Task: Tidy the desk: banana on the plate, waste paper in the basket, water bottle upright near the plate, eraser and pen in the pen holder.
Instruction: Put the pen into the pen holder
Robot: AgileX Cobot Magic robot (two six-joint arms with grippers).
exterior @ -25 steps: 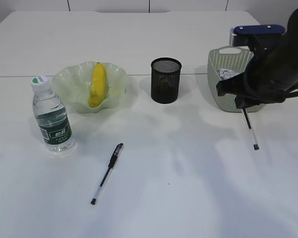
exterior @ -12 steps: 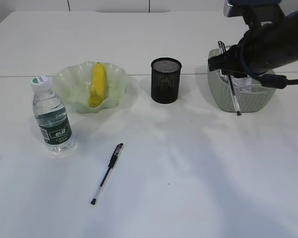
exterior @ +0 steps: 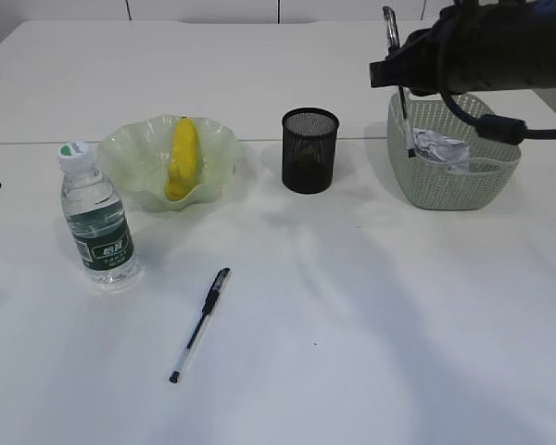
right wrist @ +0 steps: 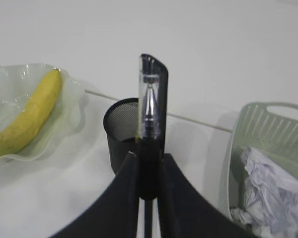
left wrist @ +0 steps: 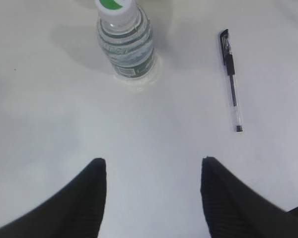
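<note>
My right gripper [exterior: 400, 74] [right wrist: 148, 156] is shut on a pen [exterior: 396, 56] [right wrist: 150, 104], held nearly upright, cap up, above the left rim of the basket [exterior: 449, 190]. The black mesh pen holder [exterior: 309, 150] [right wrist: 120, 136] stands below and to its left. A second pen [exterior: 200, 323] [left wrist: 231, 79] lies on the desk [exterior: 352, 324]. The banana [exterior: 183, 156] rests in the green plate [exterior: 130, 153]. The water bottle [exterior: 95, 218] [left wrist: 125, 42] stands upright in front of the plate. Waste paper [exterior: 437, 146] [right wrist: 268, 183] lies in the basket. My left gripper [left wrist: 152, 162] hangs open over bare desk. The eraser is out of view.
The right arm reaches in from the top right, over the basket. A seam line crosses the desk behind the plate and the pen holder. The basket [right wrist: 273, 129] sits close to the right of the pen holder.
My right gripper has lifted the pen from the desk in front of the basket and carried it up and left. The left arm, bottle and loose pen have not moved.
</note>
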